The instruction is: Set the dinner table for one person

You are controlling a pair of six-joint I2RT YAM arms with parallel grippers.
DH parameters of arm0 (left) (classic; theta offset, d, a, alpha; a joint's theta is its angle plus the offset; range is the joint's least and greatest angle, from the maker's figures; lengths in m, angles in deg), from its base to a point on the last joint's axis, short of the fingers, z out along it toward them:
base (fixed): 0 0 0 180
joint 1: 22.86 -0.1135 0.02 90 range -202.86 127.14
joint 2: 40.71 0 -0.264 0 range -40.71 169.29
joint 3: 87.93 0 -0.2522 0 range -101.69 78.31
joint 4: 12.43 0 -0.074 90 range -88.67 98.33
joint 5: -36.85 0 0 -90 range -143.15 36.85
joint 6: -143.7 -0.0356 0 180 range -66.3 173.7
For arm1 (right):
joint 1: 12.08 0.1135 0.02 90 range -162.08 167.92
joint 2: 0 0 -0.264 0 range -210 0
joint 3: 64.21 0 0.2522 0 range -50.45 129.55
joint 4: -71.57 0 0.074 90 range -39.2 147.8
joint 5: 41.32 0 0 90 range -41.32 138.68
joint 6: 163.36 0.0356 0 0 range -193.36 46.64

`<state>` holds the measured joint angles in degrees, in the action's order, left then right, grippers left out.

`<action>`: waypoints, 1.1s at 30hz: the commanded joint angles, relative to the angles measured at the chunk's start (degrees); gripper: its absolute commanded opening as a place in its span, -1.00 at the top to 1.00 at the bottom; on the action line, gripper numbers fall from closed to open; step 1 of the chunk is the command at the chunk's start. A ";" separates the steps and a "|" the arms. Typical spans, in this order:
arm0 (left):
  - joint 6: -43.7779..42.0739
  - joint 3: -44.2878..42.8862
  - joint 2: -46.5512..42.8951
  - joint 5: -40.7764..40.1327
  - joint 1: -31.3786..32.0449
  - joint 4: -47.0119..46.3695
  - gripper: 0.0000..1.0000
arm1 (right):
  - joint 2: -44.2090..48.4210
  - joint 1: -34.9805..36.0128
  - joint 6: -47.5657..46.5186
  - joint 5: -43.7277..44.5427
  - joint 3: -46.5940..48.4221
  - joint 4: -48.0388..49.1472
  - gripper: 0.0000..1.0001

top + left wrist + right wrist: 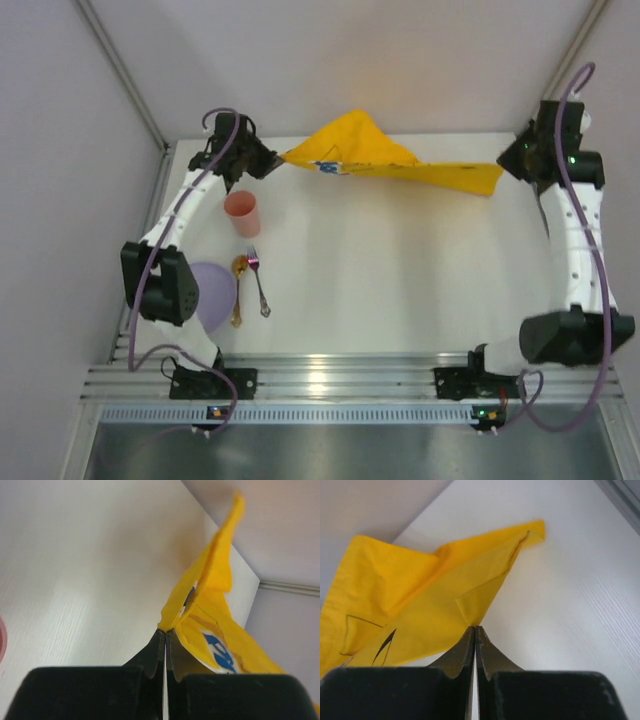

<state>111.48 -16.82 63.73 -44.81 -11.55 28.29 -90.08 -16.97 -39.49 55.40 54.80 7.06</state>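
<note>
The white dinner table (400, 280) has a yellow cloth (390, 155) with a cartoon print held up across its far side. My left gripper (277, 160) is shut on the cloth's left corner; in the left wrist view the gripper (165, 630) pinches the cloth (215, 610). My right gripper (504, 165) is shut on the cloth's right end; in the right wrist view the gripper (475, 627) pinches the cloth's edge (420, 610). The cloth peaks near the middle and sags to the right.
A pink cup (241, 213) stands at the left, just below the left gripper. A purple plate (212, 292) lies at the near left, partly under the left arm. A gold spoon (238, 290) and a shiny fork (259, 282) lie beside it. Walls close the far side.
</note>
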 commanded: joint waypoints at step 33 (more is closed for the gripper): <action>14.12 44.95 -34.57 7.74 15.32 15.57 0.75 | 24.00 -10.14 -1.25 -3.55 -53.40 -8.23 0.50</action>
<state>116.46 28.29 30.38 -39.22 3.93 34.82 -64.21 -25.38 -38.10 53.35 -0.94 -1.61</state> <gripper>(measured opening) 0.092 0.204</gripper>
